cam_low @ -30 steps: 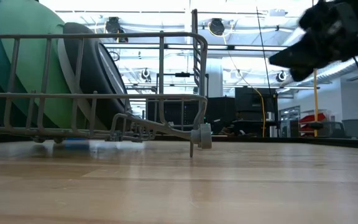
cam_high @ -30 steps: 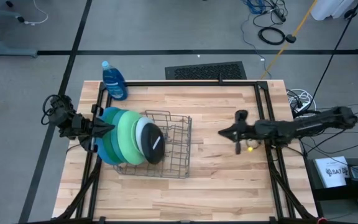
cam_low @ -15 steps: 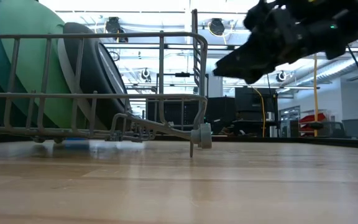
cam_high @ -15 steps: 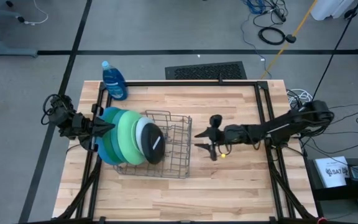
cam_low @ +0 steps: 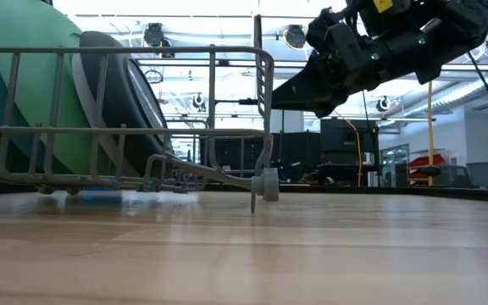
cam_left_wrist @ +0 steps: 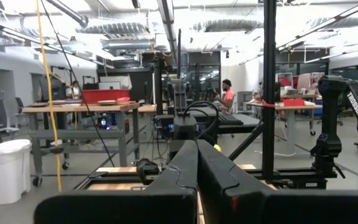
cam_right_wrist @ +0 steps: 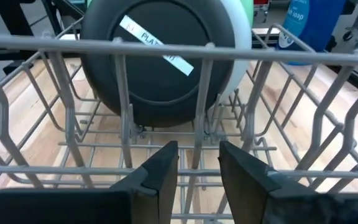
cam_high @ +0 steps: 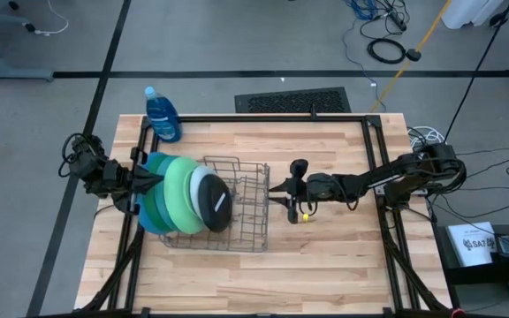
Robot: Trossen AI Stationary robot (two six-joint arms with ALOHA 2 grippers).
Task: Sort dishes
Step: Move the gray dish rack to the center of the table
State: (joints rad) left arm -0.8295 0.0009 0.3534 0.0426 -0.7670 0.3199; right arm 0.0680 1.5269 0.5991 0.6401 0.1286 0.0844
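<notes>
Right gripper (cam_high: 277, 190), fingers apart, straddles the wire rack (cam_high: 253, 216) end rail; several plates (cam_high: 184, 199) stand upright inside. Apparently about to grip the rack; closing comes next.

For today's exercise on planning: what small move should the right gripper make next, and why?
Probably close on the end wall of the grey wire rack. The right gripper has its fingers apart, straddling a vertical wire there, with the small black round plate standing just behind. The left gripper, shut, waits behind the plates at the rack's other end.
</notes>
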